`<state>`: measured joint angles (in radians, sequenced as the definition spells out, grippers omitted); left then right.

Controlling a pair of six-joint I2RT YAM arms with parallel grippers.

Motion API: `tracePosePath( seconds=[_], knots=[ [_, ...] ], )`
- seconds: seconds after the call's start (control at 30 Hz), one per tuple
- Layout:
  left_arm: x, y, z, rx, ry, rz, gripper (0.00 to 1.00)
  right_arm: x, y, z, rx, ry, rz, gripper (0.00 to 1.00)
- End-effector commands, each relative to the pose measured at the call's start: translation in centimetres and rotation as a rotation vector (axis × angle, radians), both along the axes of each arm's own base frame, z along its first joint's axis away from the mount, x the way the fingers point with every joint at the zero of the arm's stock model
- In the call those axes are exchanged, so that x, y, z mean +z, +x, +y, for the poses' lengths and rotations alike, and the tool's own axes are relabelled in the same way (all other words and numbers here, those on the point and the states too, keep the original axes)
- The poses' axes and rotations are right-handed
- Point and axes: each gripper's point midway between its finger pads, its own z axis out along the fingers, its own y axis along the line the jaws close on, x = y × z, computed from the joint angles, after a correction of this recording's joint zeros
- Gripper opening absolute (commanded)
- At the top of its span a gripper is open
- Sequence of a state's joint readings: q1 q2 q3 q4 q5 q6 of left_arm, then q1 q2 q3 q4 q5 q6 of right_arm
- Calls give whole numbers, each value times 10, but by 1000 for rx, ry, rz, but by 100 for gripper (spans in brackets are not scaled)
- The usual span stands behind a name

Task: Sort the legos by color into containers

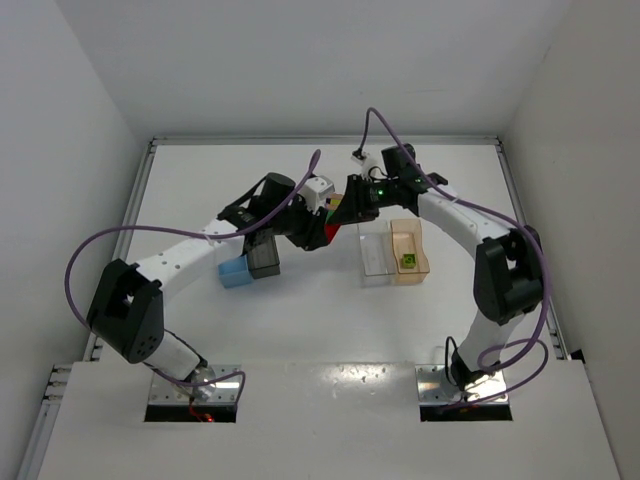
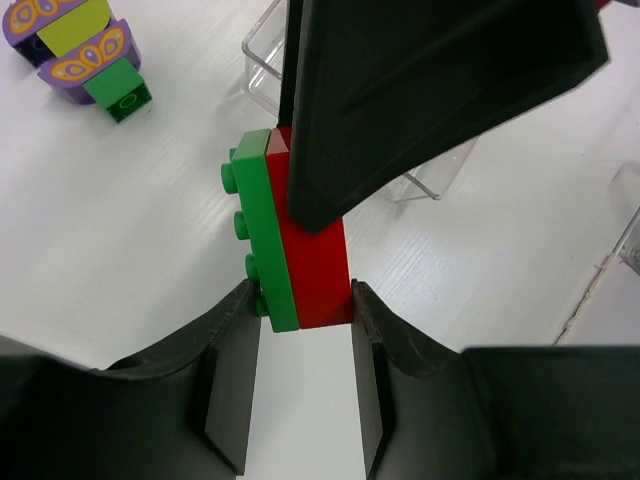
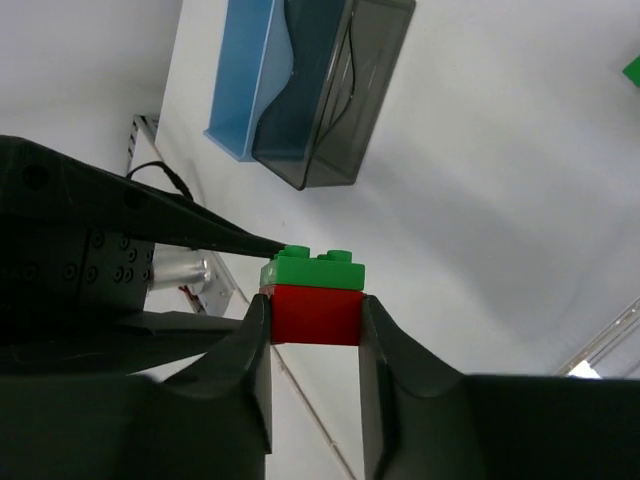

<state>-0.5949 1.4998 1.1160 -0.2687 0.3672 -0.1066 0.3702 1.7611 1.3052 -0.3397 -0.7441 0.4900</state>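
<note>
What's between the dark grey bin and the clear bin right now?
Bare table, seen in the top view; the left gripper and right gripper meet just beyond it, both shut on the red-and-green lego stack.

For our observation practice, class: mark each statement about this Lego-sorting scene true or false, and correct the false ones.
1. A green brick is stuck to a red brick, forming a stack. True.
2. The left gripper and right gripper both grip the stack. True.
3. The tan-orange bin is empty. False: it holds a yellow-green brick.
4. The light blue bin and grey bin stand far apart. False: they sit side by side.
</note>
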Motion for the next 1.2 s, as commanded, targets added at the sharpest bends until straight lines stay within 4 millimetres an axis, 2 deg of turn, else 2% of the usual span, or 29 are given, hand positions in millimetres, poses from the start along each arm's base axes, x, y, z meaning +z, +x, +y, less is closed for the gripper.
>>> tracePosePath(
  seconds=[0.0, 0.03, 0.07, 0.17, 0.27, 0.3, 0.37, 0.43, 0.47, 0.5, 0.53, 0.57, 0.6, 0.7, 0.73, 0.77, 0.83, 0.87, 1.03, 1.17],
  knots=[
    [30, 6, -14, -26, -68, -67, 4, 8, 6, 4, 15, 4, -57, 13],
    [30, 6, -14, -26, -68, -67, 4, 13, 7, 5, 14, 12, -75, 5],
    [30, 6, -14, -26, -68, -67, 4, 10, 4, 4, 21, 14, -63, 3],
    [25, 6, -12, -17, -57, -63, 4, 13, -1, 4, 31, 27, -69, 0],
    [24, 5, -10, -9, -51, -63, 23, 22, -6, 5, 52, 48, -94, 0],
    [27, 5, -9, -15, -52, -78, 44, 19, -6, 1, 50, 52, -82, 0],
    [27, -1, -5, -15, -56, -85, 68, 28, -10, -2, 62, 70, -100, 0],
    [30, -1, 0, -16, -58, -98, 74, 29, -11, -6, 70, 71, -118, 0],
    [36, 2, 6, -9, -74, -104, 75, 35, -15, -5, 96, 86, -142, 0],
    [33, 1, 9, -16, -83, -88, 77, 31, -17, -6, 96, 83, -132, 0],
    [36, -4, 7, -62, -119, -66, 77, 36, -17, -8, 107, 94, -150, 0],
    [42, -1, 15, -64, -146, -62, 77, 34, -22, -8, 136, 105, -154, 0],
    [48, -13, 11, -134, -204, -24, 77, 38, -26, -8, 150, 113, -162, 0],
    [57, -21, 16, -226, -292, 24, 77, 42, -37, -8, 229, 162, -178, 0],
    [59, -32, 13, -293, -342, 74, 77, 46, -43, -6, 258, 193, -169, 0],
    [60, -30, 15, -310, -363, 81, 77, 48, -46, -6, 282, 209, -178, 0],
    [65, -39, 13, -379, -431, 135, 77, 57, -55, -6, 341, 269, -186, 0],
    [71, -43, 11, -405, -455, 144, 75, 53, -58, -6, 355, 279, -160, 0],
    [85, -47, 7, -476, -555, 227, 75, 53, -64, -5, 403, 323, -151, 0],
    [82, -45, 5, -470, -570, 262, 75, 56, -61, -3, 416, 338, -150, 0]
  ],
)
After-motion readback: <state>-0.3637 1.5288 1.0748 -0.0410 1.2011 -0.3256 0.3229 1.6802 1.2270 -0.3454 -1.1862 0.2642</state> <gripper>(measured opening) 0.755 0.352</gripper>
